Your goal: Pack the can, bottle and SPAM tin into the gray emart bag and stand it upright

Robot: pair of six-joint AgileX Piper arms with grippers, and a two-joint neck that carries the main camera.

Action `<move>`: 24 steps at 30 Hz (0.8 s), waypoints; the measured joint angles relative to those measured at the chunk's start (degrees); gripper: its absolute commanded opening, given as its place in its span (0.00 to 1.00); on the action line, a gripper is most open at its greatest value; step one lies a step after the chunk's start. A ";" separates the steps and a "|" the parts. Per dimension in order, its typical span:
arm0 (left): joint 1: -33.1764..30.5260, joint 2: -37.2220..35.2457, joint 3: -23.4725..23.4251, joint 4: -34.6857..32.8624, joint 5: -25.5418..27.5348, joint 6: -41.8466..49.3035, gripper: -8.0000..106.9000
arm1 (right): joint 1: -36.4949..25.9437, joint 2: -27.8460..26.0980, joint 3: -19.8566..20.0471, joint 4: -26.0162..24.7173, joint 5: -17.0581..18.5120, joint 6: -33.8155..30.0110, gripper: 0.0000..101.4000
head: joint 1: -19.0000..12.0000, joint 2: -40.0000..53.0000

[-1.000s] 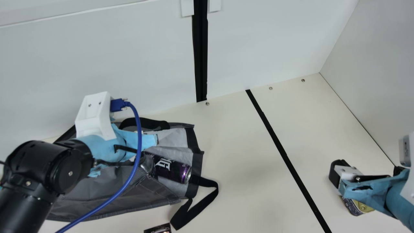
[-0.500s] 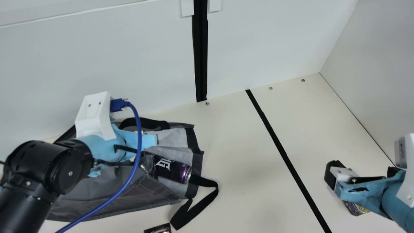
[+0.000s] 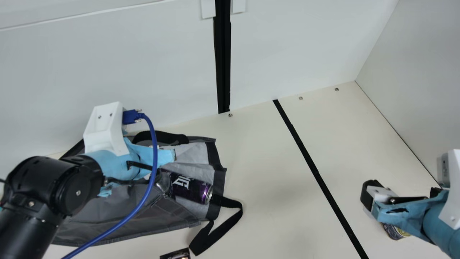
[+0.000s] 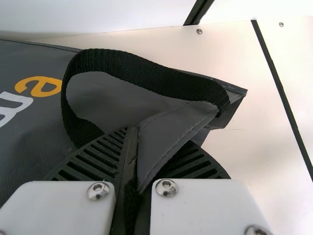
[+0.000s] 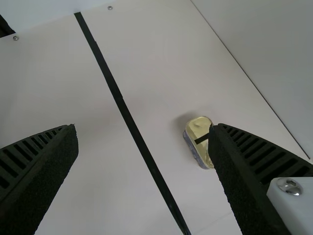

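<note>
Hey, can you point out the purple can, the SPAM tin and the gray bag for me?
Purple can (image 3: 193,190): main view, on its side wall.
SPAM tin (image 5: 197,128): right wrist view, on its lid.
Gray bag (image 3: 151,218): main view, on its dark outer fabric.

SPAM tin (image 5: 196,128), part-hidden by right gripper (image 3: 400,201); dark item (image 3: 175,254), unidentifiable, cut by main view's bottom edge.

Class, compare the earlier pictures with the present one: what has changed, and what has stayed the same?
The right gripper has shifted slightly toward the main view's left, nearer the black strip. Nothing was newly grasped or let go. The left gripper, the bag, the can and the tin stayed put.
</note>
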 measured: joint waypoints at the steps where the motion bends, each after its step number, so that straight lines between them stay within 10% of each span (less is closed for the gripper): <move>1: 0.00 0.00 0.00 0.00 0.00 0.00 0.00 | -0.38 0.15 0.10 0.00 0.00 -0.20 0.94 | 0.00 0.00; 24: 0.00 0.00 0.00 0.00 0.00 0.00 0.00 | -17.71 6.96 1.65 3.21 -0.11 -14.26 0.94 | 0.09 0.09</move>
